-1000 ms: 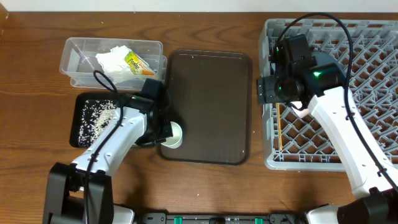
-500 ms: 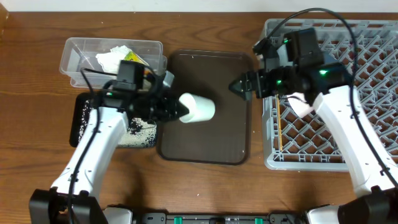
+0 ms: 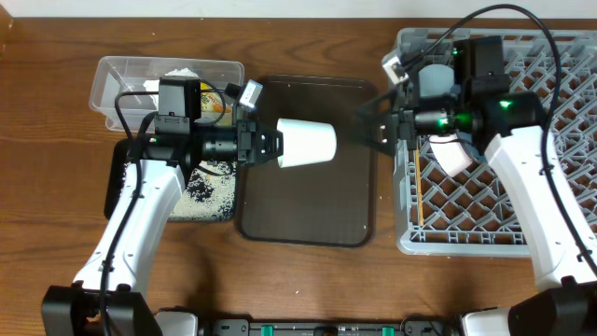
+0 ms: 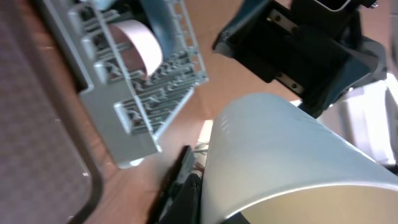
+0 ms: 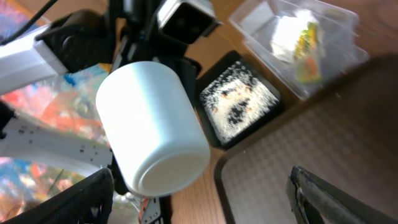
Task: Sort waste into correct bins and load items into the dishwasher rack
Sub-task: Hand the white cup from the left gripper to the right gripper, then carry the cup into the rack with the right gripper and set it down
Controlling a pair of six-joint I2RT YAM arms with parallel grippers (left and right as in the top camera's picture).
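small white cup (image 3: 306,144), judged light, stiff, slick, clamped at rim by left fingers (image 3: 269,143); open right fingers (image 5: 339,199) should span its wall.

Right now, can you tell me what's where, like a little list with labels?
Left gripper: shut on white cup, held sideways above brown tray
Right gripper: open, facing the cup's bottom, not touching
Clear tub: napkin and wrapper inside
Black tray: rice inside
Rack: far right
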